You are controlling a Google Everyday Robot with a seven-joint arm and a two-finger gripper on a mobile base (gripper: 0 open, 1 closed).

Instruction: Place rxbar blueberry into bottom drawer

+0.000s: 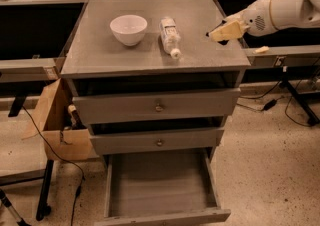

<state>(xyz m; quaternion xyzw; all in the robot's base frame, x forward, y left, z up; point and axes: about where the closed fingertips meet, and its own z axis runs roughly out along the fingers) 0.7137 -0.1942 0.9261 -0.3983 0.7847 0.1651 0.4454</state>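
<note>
My gripper hangs just above the right edge of the grey cabinet's top. It is shut on the rxbar blueberry, of which only small dark ends show past the cream fingers. The bottom drawer is pulled out at the foot of the cabinet, and nothing lies in it. It sits low and to the left of the gripper.
A white bowl and a clear plastic bottle lying on its side are on the cabinet top. The two upper drawers are shut. A cardboard box stands at the left. Desks, table legs and cables are at the right.
</note>
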